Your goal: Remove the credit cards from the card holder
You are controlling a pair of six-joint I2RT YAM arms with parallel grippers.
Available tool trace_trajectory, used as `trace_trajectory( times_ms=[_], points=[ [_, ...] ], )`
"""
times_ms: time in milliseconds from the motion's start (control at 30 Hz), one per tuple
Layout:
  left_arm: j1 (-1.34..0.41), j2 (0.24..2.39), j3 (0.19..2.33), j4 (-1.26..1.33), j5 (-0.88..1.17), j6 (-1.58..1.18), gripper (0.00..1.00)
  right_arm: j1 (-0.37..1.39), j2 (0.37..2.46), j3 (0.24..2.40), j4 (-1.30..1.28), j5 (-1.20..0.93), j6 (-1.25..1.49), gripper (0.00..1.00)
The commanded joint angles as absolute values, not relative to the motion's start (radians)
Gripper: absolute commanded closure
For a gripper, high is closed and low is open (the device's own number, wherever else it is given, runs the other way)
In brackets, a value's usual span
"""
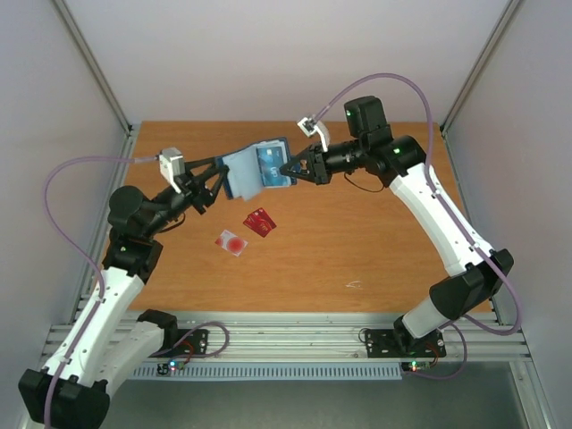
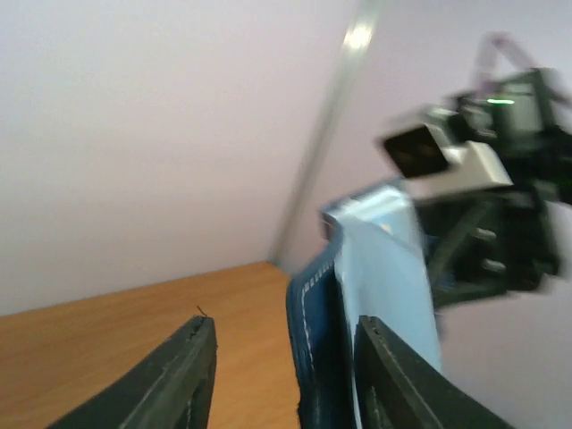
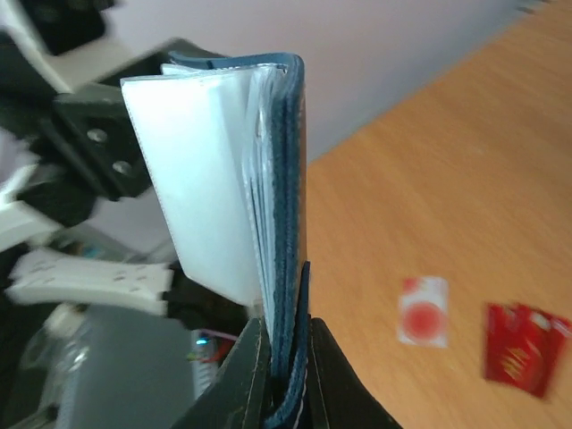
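**Card holder held in the air between both arms, three cards out on the table**

Three cards lie flat on the bare wood of the table (image 1: pixel 384 259), left of its middle. The two overlapping red cards are the ones nearer the far edge. The pale card with a red circle (image 1: pixel 231 242) lies near them, apart from them and a little closer to the near and left edges. A small white mark (image 1: pixel 355 285) sits on the wood toward the near right corner. Nothing lies between the cards and the arms.

The card holder (image 1: pixel 259 168) hangs open above the table near the far edge, a little left of midway between the left and right edges. Its lighter pockets are fanned out, and a teal-blue card (image 1: pixel 272 164) shows inside.

The right gripper (image 3: pixel 284 332) comes in from the right-edge side, its two fingers pressed together on the holder's navy cover and pinching one edge. The left gripper (image 2: pixel 284 326) reaches in from the left-edge side with its fingers partly open. The holder stands between them, close against one finger (image 2: pixel 393 384), with bare table showing between it and the other finger (image 2: pixel 183 375). I cannot tell whether the near finger touches it.
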State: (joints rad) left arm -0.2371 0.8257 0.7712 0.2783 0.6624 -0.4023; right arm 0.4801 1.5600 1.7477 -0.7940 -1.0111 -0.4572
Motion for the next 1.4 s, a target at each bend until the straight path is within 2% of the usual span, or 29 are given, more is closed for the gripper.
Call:
trace_trajectory(
  times_ms=[0, 67, 167, 233, 333, 467, 633, 800, 967, 1167, 1367],
  points=[
    [-0.218, 0.82, 0.744, 0.123, 0.195, -0.322, 0.62, 0.481, 1.594, 1.859, -0.954, -0.513, -0.34, 0.99],
    [-0.212, 0.82, 0.735, 0.11, 0.177, -0.292, 0.66, 0.491, 1.662, 1.973, -1.114, -0.239, -0.289, 0.99],
    [-0.212, 0.818, 0.722, 0.141, 0.339, -0.289, 0.7, 0.56, 1.745, 2.055, -1.253, 0.07, -0.304, 0.99],
    [-0.216, 0.827, 0.714, 0.189, 0.466, -0.346, 0.72, 0.597, 1.765, 2.061, -1.253, 0.106, -0.325, 0.99],
    [-0.241, 0.85, 0.714, 0.235, 0.615, -0.425, 0.75, 0.642, 1.77, 2.049, -1.196, 0.019, -0.326, 0.99],
    [-0.287, 0.894, 0.703, 0.25, 0.706, -0.494, 0.72, 0.714, 1.792, 2.07, -1.135, -0.092, -0.349, 0.99],
    [-0.299, 0.932, 0.703, 0.272, 0.628, -0.546, 0.72, 0.748, 1.777, 2.05, -1.037, -0.294, -0.363, 0.99],
    [-0.299, 0.943, 0.701, 0.248, 0.578, -0.579, 0.7, 0.748, 1.682, 1.918, -0.864, -0.471, -0.36, 0.99],
    [-0.299, 0.924, 0.692, 0.239, 0.564, -0.581, 0.71, 0.733, 1.599, 1.805, -0.729, -0.546, -0.338, 0.99],
    [-0.299, 0.927, 0.695, 0.284, 0.612, -0.595, 0.69, 0.73, 1.556, 1.753, -0.666, -0.67, -0.364, 0.99],
    [-0.305, 0.911, 0.734, 0.385, 0.776, -0.605, 0.64, 0.73, 1.506, 1.679, -0.548, -0.809, -0.374, 0.99]
  ],
)
